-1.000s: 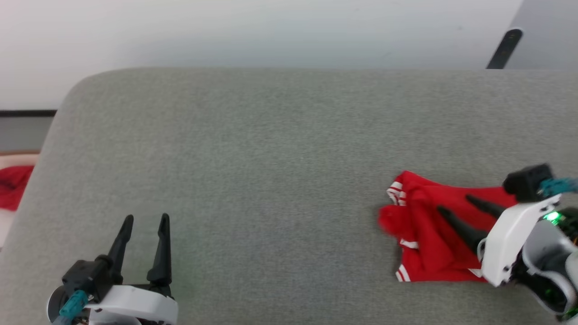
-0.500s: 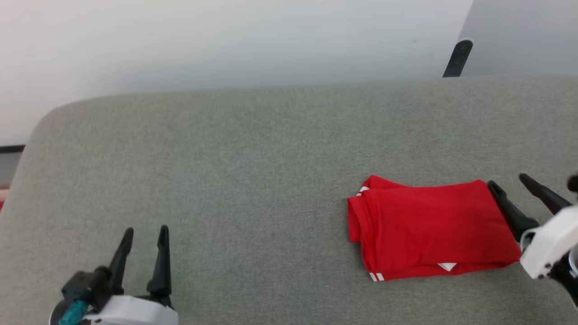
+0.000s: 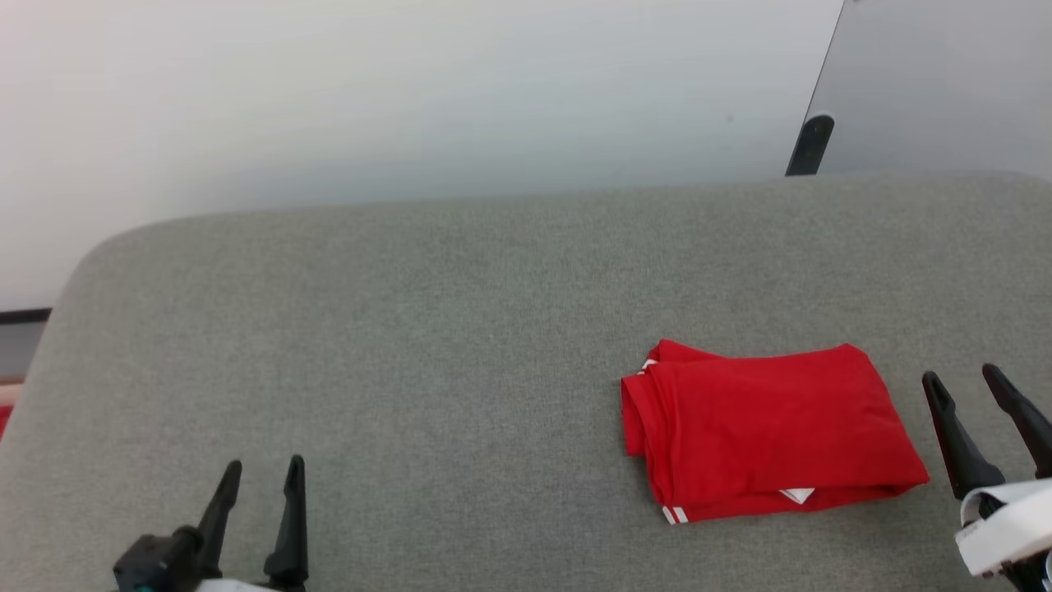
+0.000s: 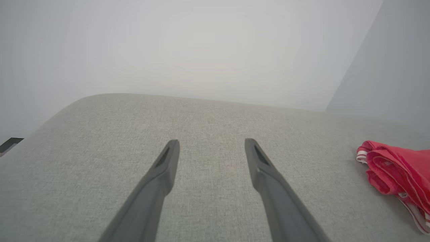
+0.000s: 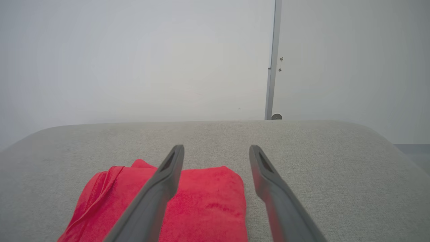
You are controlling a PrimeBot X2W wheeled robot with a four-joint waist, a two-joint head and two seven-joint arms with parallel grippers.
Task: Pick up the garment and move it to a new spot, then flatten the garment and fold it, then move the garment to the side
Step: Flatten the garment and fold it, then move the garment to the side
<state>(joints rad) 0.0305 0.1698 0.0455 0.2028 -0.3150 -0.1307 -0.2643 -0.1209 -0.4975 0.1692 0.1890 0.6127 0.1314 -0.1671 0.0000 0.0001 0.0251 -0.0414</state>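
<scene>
Folded shirt looked light, soft, floppy; best pinched at thick folded edge. Left gripper, right gripper: fingers spread, empty.

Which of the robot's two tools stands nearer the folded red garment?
The right tool, open just beside the right edge of the garment without touching it; the left tool, also open, stands far off across the grey cushion.
</scene>
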